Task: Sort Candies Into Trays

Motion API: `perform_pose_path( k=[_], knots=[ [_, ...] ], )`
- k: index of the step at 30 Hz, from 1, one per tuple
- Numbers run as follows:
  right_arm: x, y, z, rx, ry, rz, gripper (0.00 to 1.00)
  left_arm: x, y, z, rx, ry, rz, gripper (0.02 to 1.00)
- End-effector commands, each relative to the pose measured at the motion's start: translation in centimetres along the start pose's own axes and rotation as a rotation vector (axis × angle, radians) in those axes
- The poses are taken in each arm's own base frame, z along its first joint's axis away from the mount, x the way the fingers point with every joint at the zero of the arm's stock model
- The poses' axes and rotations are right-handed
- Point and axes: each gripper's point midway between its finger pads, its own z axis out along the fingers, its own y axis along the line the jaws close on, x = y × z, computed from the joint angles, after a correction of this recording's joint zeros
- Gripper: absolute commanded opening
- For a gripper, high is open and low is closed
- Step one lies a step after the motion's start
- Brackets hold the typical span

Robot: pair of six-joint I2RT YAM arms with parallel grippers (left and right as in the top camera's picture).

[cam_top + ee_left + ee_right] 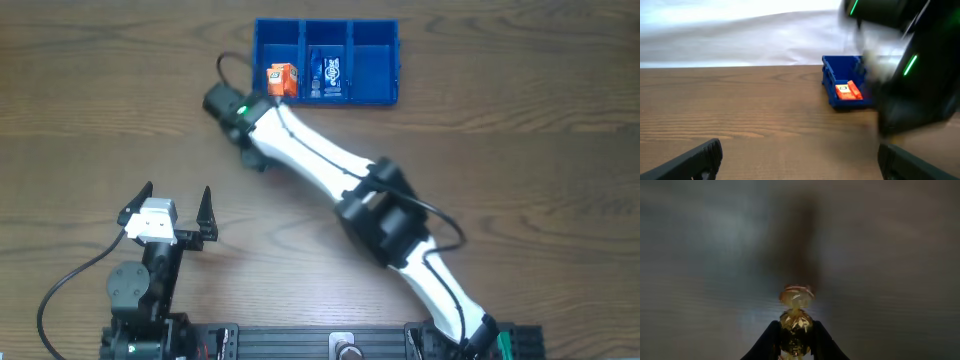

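I see the right gripper with its fingers clenched on a small gold foil-wrapped candy. The twisted top of the wrapper stands up past the fingertips. What lies beneath it is too blurred for me to make out. From above, the white and black right arm stretches from its base at the lower right diagonally across the middle. Its wrist sits near the lower left corner of the blue plastic tray with three compartments.

That tray lies at the far side of the wooden tabletop. Its left compartment holds two orange candy boxes, tilted against the front wall. The middle compartment holds two blue candy packets.

The left gripper sits near its own base at the lower left, well apart from the tray. Its fingers are spread wide and released, with nothing between them. Through its wrist camera I see the end of the tray with the two orange boxes inside, and the dark bulk of the right arm just beside it.
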Motion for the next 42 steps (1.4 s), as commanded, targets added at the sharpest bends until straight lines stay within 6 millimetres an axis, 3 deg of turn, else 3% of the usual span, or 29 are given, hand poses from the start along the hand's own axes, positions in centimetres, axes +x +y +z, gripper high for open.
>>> perform_pose_path(
  k=[1,5,8,12,23,27,28,31,33,37,42],
  knots=[
    [-7.5,-7.9,-11.1,0.019,-0.288,0.046,0.115,1.5,-0.2,0.1,0.018,0.045,0.002,0.998],
    [-10.9,-13.7,-11.9,0.05,-0.339,0.098,0.117,1.5,-0.2,0.1,0.018,0.045,0.002,0.998],
    [-12.5,-16.6,-10.9,0.066,-0.342,0.127,0.119,1.5,-0.2,0.1,0.018,0.045,0.002,0.998],
    [-13.6,-18.8,-9.1,0.064,-0.324,0.168,0.119,1.5,-0.2,0.1,0.018,0.045,0.002,0.998],
    [-14.6,-20.3,-2.6,0.057,-0.245,0.197,0.13,1.5,-0.2,0.1,0.018,0.045,0.002,0.998],
    [-14.7,-20.4,-1.3,0.062,-0.232,0.198,0.137,1.5,-0.2,0.1,0.018,0.045,0.002,0.998],
    [-14.7,-20.4,-1.2,0.062,-0.231,0.198,0.161,1.5,-0.2,0.1,0.018,0.045,0.002,0.998],
    [-14.8,-20.3,-0.9,0.061,-0.234,0.199,0.461,1.5,-0.2,0.1,0.018,0.045,0.002,0.998],
    [-14.9,-20.4,-0.9,0.042,-0.23,0.204,0.542,1.5,-0.2,0.1,0.018,0.045,0.002,0.998],
    [-15.0,-21.1,-1.4,0.022,-0.228,0.221,0.586,1.5,-0.2,0.1,0.018,0.045,0.002,0.998],
    [-13.4,-20.5,-4.8,0.016,-0.216,0.199,0.632,1.5,-0.2,0.1,0.018,0.045,0.002,0.996]
  ],
)
